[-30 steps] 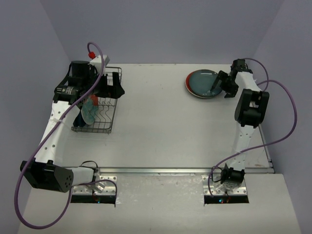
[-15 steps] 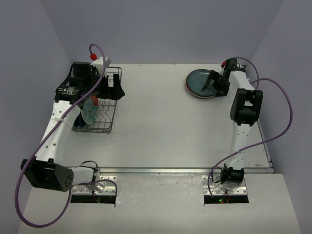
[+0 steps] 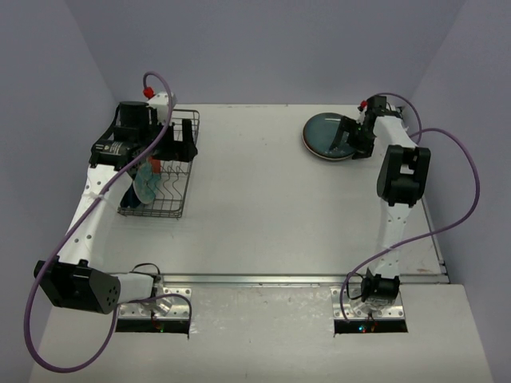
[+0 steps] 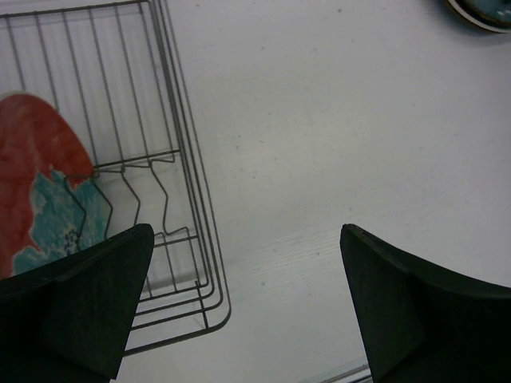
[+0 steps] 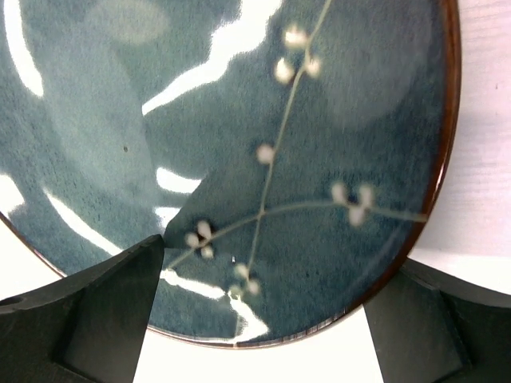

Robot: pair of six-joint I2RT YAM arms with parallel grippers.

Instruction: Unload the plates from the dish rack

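Note:
The dish rack (image 3: 164,187) of dark wire stands at the far left, with a red plate with a teal floral pattern (image 3: 148,182) upright in it. My left gripper (image 3: 180,144) hovers open over the rack's far right corner. In the left wrist view the red plate (image 4: 36,187) stands among the rack's wires (image 4: 185,167) at the left, and nothing lies between the left gripper's (image 4: 247,307) fingers. A dark teal plate (image 3: 327,134) lies flat at the far right. My right gripper (image 3: 350,136) is open just above that dark teal plate (image 5: 239,120), its jaws astride the near rim.
A reddish rim shows under the teal plate's left edge in the top view. A corner of that plate (image 4: 481,11) shows at the top right of the left wrist view. Purple cables loop beside both arms. The side walls stand close to the rack and the plate.
The right gripper has shifted left, farther over the teal plate's right part. The left gripper has shifted slightly left over the rack.

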